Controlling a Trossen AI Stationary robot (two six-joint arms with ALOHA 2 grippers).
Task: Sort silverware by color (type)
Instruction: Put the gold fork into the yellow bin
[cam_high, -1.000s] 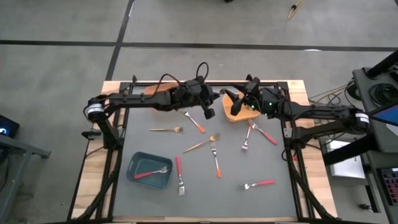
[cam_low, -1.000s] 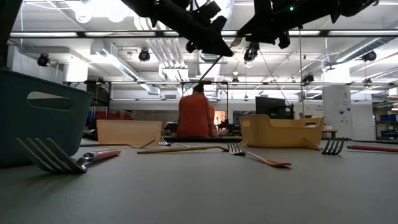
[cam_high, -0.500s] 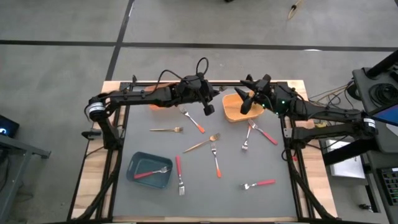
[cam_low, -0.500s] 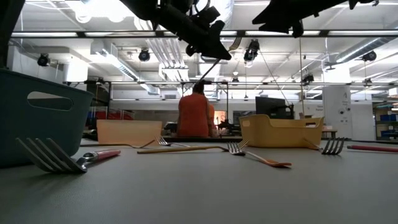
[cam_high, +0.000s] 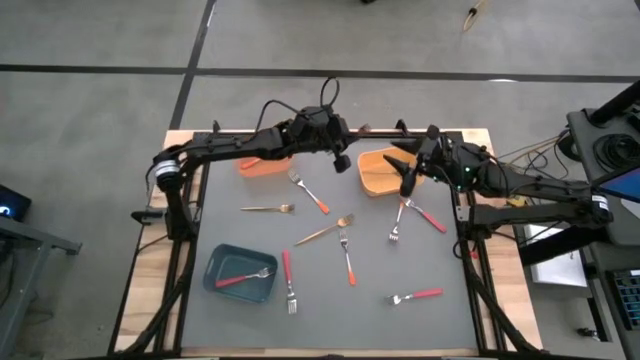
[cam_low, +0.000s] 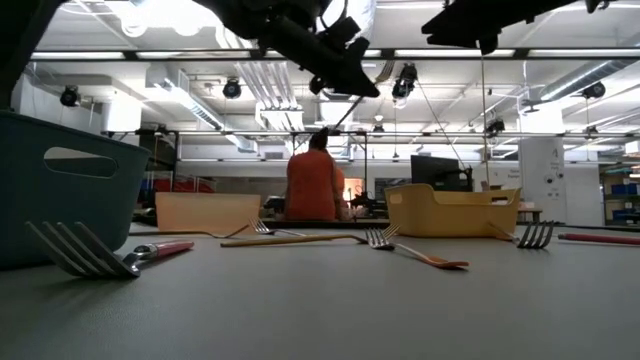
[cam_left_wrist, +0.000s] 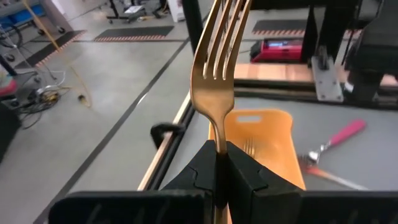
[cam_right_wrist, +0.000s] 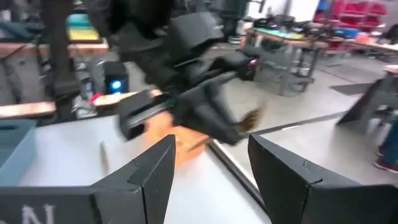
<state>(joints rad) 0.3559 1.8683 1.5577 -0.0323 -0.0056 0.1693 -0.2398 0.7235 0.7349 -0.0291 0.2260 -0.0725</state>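
My left gripper (cam_left_wrist: 219, 163) is shut on a gold fork (cam_left_wrist: 219, 56) high above the table's far middle (cam_high: 341, 158), beside the yellow-orange bin (cam_high: 376, 172). That bin has a fork inside (cam_left_wrist: 249, 148). My right gripper (cam_right_wrist: 211, 174) stands open with nothing between its fingers, over the bin's right edge (cam_high: 405, 176). Several forks lie flat on the grey mat: gold ones (cam_high: 268, 208) (cam_high: 325, 231), orange-handled ones (cam_high: 311, 194) (cam_high: 347, 258), red-handled ones (cam_high: 288, 280) (cam_high: 415, 296) (cam_high: 425, 215). One red-handled fork (cam_high: 243, 276) lies in the teal bin (cam_high: 218, 262). My left gripper pinches the gold fork's handle (cam_left_wrist: 219, 142) between its two fingers, which lie along the handle. The tines (cam_left_wrist: 224, 31) stick out ahead of the fingertips. The rest of the handle runs back out of sight between the fingers. The fork is lifted clear of table and bins.
An orange bin (cam_high: 262, 166) sits at the far left, partly under my left arm. One more fork (cam_high: 395, 226) lies near the right arm. The mat's near middle and near right have free room. A person in an orange top (cam_low: 314, 185) is in the room beyond the table.
My left gripper has carried the gold fork toward the table's far edge and slightly right, staying shut on it. My right gripper has drawn back from over the yellow-orange bin toward the table's right edge, staying open.
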